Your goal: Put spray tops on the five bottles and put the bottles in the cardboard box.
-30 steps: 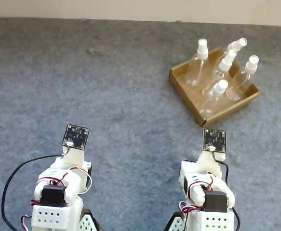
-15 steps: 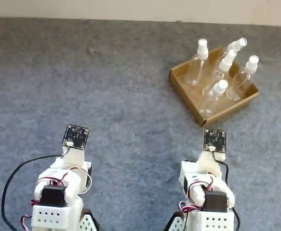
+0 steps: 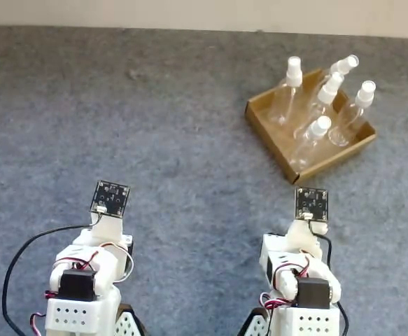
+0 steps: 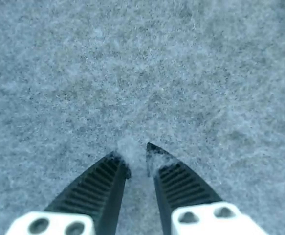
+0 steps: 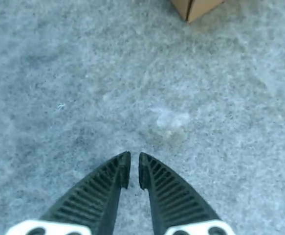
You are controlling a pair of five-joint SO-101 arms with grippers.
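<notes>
Several clear bottles with white spray tops (image 3: 320,105) stand and lean inside the cardboard box (image 3: 265,123) at the far right of the grey carpet. Both arms are drawn back at the near edge, the left one far from the box. My left gripper (image 4: 137,155) hovers over bare carpet with its black fingers nearly together and nothing between them. My right gripper (image 5: 134,165) is shut over bare carpet too, with a corner of the cardboard box (image 5: 193,8) visible farther off. In the high view the left arm (image 3: 92,269) and the right arm (image 3: 300,269) sit side by side.
Grey carpet (image 3: 141,119) covers the whole table. A pale wall strip runs along the far edge (image 3: 204,14). A black cable (image 3: 15,262) loops beside the left arm's base.
</notes>
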